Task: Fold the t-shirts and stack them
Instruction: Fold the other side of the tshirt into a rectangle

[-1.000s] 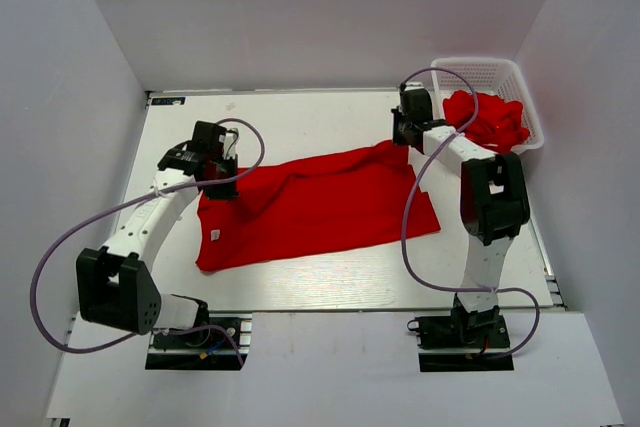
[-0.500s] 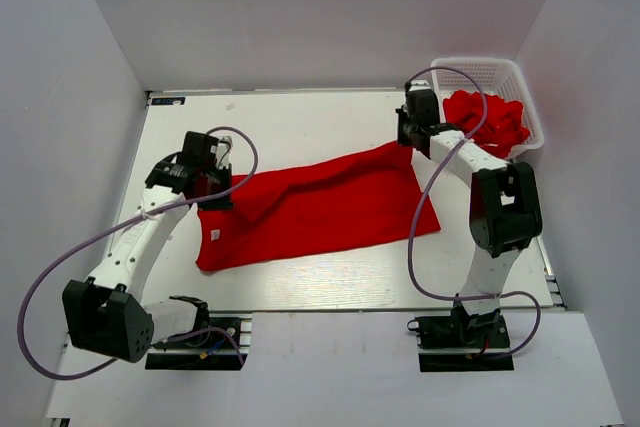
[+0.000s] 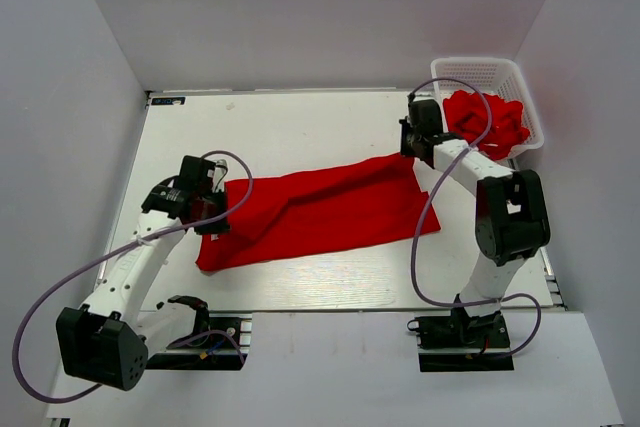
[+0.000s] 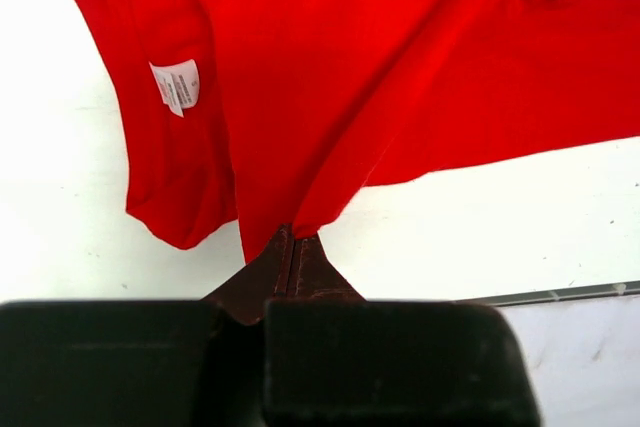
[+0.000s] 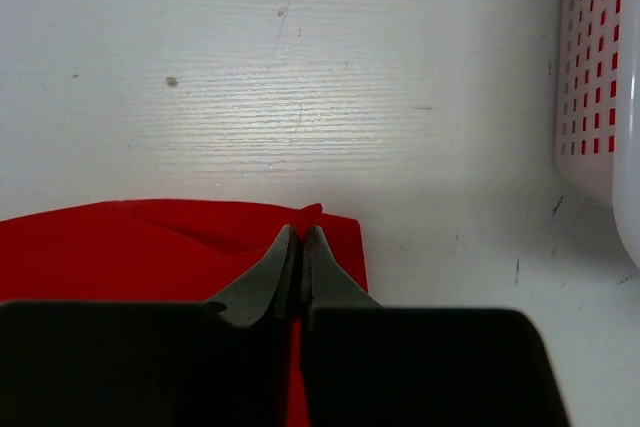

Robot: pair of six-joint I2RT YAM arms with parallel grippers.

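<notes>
Plan: I move both arms together, lifted edge taut and level so fold lands square; no tugging apart.

Left gripper (image 4: pixel 293 237) pinched tight on t-shirt (image 3: pixel 330 209) fold, toward tabletop (image 3: pixel 300 127) left edge. Right gripper (image 5: pixel 298 232) pinched tight on shirt's far corner, near basket (image 3: pixel 470 61) at far right corner.

T-shirt lies mid-tabletop, stretched between both grippers. Spare shirts (image 3: pixel 487 119) heaped in basket.

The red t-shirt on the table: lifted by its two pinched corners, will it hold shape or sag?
Likely floppy: the red t-shirt drapes in soft folds where the left end effector pinches it. Probably light: the right end effector holds its corner with a thin pinch. Expect sag between them.
</notes>
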